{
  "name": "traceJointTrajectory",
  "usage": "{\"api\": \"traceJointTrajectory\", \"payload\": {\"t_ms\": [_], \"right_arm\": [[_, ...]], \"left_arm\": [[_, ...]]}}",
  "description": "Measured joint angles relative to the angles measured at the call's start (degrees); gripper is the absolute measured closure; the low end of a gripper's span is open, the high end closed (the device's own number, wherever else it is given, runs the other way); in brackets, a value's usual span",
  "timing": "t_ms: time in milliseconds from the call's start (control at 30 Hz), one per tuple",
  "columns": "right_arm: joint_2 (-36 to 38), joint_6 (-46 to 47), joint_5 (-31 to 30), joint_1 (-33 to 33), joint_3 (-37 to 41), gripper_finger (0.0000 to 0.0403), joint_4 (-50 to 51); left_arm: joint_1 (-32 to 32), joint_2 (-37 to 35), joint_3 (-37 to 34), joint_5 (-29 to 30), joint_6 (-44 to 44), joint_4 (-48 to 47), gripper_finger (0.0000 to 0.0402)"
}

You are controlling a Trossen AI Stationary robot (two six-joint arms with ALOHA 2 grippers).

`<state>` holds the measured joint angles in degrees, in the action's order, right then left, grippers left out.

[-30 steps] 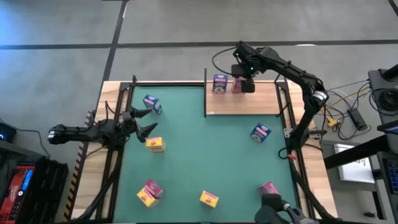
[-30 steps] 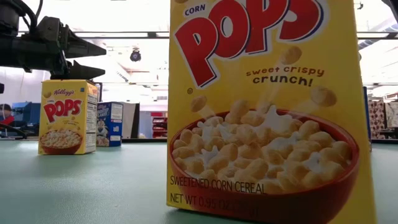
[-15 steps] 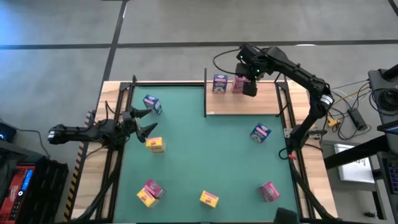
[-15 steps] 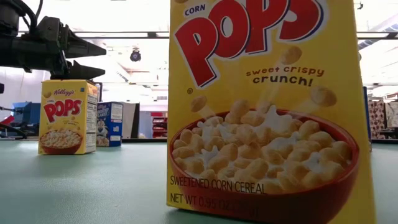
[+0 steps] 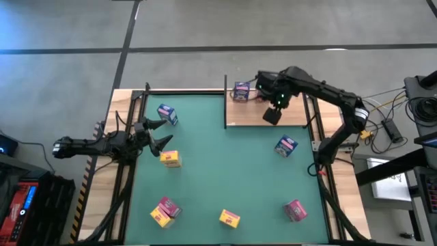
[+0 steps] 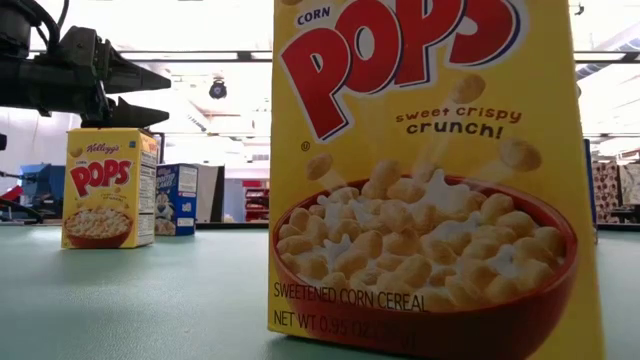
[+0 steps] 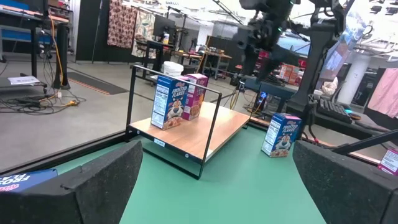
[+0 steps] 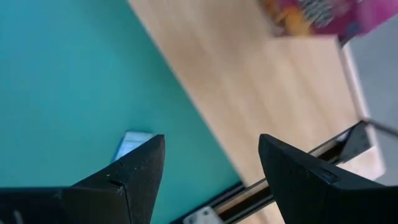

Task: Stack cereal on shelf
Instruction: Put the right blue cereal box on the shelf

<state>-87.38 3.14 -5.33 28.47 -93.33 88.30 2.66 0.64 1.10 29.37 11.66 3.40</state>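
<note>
Green matting covers the table, framed by pale wood. At its far right corner sits the shelf, a flat light-wood board with thin black posts, carrying a blue cereal box and a pink one, the latter hidden from above by the arm. Right pincer hangs over the board, fingers apart and empty. Left pincer waits wide open beside a yellow carton; other boxes lie scattered
</note>
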Motion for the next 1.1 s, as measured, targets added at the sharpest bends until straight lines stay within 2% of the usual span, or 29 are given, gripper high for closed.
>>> {"api": "traceJointTrajectory", "payload": {"t_ms": [400,700,933,1100], "right_arm": [[2.4,17.2,-0.2,-11.2,7.1,0.0156,-0.6],[6.3,23.5,-0.2,-18.7,15.4,0.0156,-6.6],[11.8,30.6,2.3,-22.3,24.5,0.0156,-12.6],[16.6,34.3,0.2,-22.6,29.0,0.0156,-13.8]], "left_arm": [[0.0,0.0,0.0,0.0,0.0,0.0,0.0002],[0.0,0.0,0.0,0.0,0.0,0.0,0.0002],[0.0,0.0,0.0,0.0,0.0,0.0,0.0002],[0.0,0.0,0.0,0.0,0.0,0.0,0.0002]]}}
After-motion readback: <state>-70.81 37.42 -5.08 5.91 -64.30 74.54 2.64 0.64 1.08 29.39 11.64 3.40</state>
